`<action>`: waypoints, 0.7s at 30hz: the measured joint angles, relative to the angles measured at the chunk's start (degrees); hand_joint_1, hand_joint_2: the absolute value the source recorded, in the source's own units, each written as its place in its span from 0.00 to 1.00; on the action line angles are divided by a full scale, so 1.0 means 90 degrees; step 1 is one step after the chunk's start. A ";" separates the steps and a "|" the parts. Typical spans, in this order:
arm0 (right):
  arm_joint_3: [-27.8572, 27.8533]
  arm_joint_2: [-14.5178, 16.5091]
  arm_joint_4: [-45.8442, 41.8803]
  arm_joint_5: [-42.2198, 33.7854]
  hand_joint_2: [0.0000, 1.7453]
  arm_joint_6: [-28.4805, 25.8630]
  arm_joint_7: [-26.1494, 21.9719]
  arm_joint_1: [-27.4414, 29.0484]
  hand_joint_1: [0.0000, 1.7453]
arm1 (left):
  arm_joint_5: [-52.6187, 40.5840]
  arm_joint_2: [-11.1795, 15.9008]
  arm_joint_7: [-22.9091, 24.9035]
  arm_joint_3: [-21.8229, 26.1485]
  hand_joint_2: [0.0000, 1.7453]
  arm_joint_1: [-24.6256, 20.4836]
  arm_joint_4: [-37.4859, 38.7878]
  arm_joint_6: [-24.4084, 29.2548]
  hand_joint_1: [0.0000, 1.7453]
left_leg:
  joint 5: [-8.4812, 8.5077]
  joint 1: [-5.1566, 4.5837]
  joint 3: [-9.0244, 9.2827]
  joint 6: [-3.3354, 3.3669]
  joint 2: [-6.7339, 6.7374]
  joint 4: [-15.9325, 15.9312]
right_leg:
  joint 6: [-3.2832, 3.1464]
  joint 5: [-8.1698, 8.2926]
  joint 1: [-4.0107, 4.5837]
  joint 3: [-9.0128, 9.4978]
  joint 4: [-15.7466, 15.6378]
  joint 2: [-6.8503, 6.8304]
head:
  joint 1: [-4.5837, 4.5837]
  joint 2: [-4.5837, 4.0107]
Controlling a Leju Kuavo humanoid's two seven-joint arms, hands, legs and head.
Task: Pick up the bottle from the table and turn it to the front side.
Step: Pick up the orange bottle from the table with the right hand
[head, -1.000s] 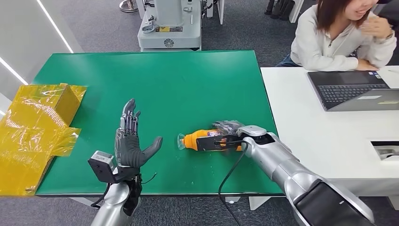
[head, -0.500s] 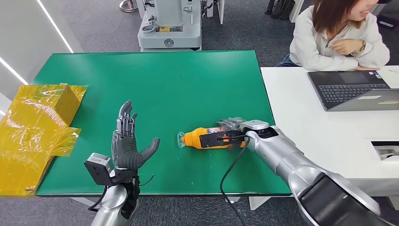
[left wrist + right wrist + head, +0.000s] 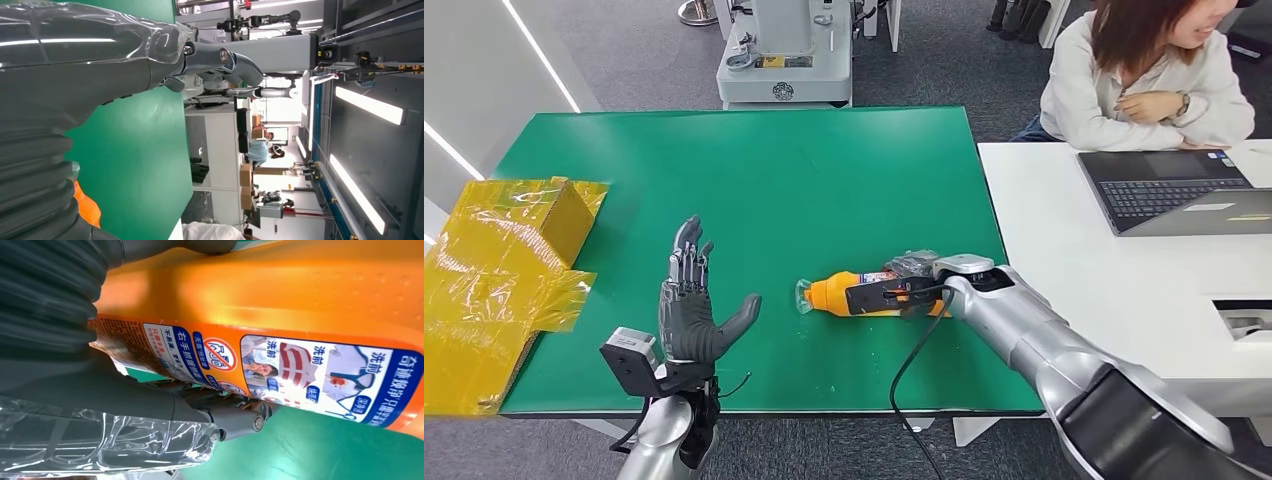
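My right hand (image 3: pixel 911 283) grips the orange bottle (image 3: pixel 839 294), which lies on its side on the green desk (image 3: pixel 774 180), clear cap pointing to 9 o'clock. The label (image 3: pixel 280 367) faces my right wrist camera. My left hand (image 3: pixel 692 305) is released at 9 o'clock of the bottle, fingers spread, palm upright. Yellow wrapping (image 3: pixel 499 270) sits at the desk's left edge.
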 joint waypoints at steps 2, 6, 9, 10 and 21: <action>0.0034 -0.0024 0.0001 -0.0080 1.00 -0.0076 -0.0024 0.0006 1.00 | -0.0002 -0.0001 0.0000 0.0002 1.00 0.0002 0.0000 -0.0005 0.00 | 0.0000 0.0000 0.0000 0.0000 0.0000 0.0000 | 0.0000 0.0000 0.0000 0.0000 0.0000 0.0000 | 0.0000 0.0000; 0.0041 -0.0140 -0.0033 -0.0453 1.00 -0.0637 -0.0369 0.0163 1.00 | -0.0015 0.0007 -0.0001 0.0012 1.00 0.0036 -0.0018 -0.0011 0.00 | -0.0001 0.0000 0.0001 0.0001 -0.0001 0.0000 | 0.0000 0.0000 0.0000 0.0001 -0.0002 -0.0001 | 0.0001 0.0001; -0.0117 -0.0302 -0.0215 -0.0931 1.00 -0.1053 -0.0872 0.0422 1.00 | -0.0046 0.0038 -0.0019 0.0044 1.00 0.0100 -0.0070 -0.0005 0.00 | -0.0003 0.0000 0.0001 0.0002 -0.0001 0.0000 | 0.0001 -0.0001 0.0000 0.0002 -0.0003 0.0000 | 0.0001 0.0001; -0.0221 -0.0357 -0.0320 -0.1133 1.00 -0.1154 -0.1063 0.0533 1.00 | -0.0062 0.0053 -0.0034 0.0056 1.00 0.0115 -0.0086 0.0004 0.00 | -0.0003 0.0000 0.0001 0.0002 0.0000 0.0000 | 0.0001 -0.0001 0.0000 0.0002 -0.0003 0.0000 | 0.0000 0.0000; -0.1978 -0.0484 -0.2363 -0.2129 1.00 -0.2286 -0.1876 0.2397 1.00 | -0.0137 0.0279 -0.0138 0.0370 1.00 0.0143 -0.0246 0.0094 0.00 | -0.0005 0.0003 -0.0003 0.0000 -0.0011 -0.0004 | -0.0002 -0.0008 0.0003 -0.0001 -0.0001 -0.0010 | -0.0001 0.0000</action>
